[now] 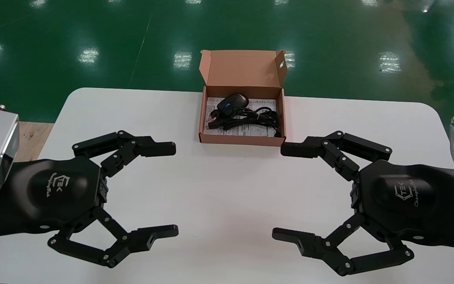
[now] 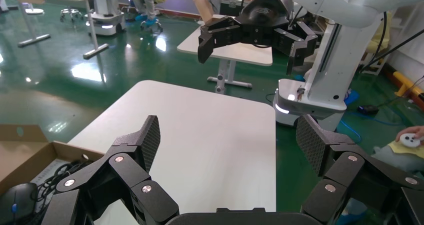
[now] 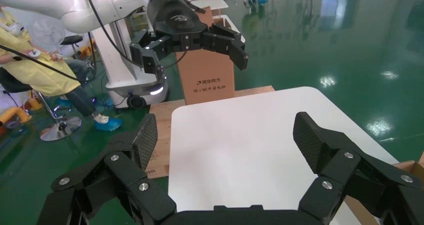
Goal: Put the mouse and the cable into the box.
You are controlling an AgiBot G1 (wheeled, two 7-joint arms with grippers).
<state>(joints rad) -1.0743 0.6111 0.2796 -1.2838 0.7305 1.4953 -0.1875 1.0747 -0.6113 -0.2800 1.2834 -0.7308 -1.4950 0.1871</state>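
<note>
Mouse (image 1: 233, 101) and cable (image 1: 246, 118): both inside the open box (image 1: 242, 140) at the table's (image 1: 227, 197) far edge, cable apparently wholly in. Left gripper (image 1: 173, 189), right gripper (image 1: 280, 192): spread wide, empty, above the near side. Task looks done.

Black left pincer (image 1: 173, 189), right pincer (image 1: 280, 191): silver screws (image 1: 45, 227), white logos (image 1: 59, 185)

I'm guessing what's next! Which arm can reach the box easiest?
Probably right: the right gripper has open jaws high above the table, nearer the box; the left gripper sits farther off. The mouse and cable lie inside.
</note>
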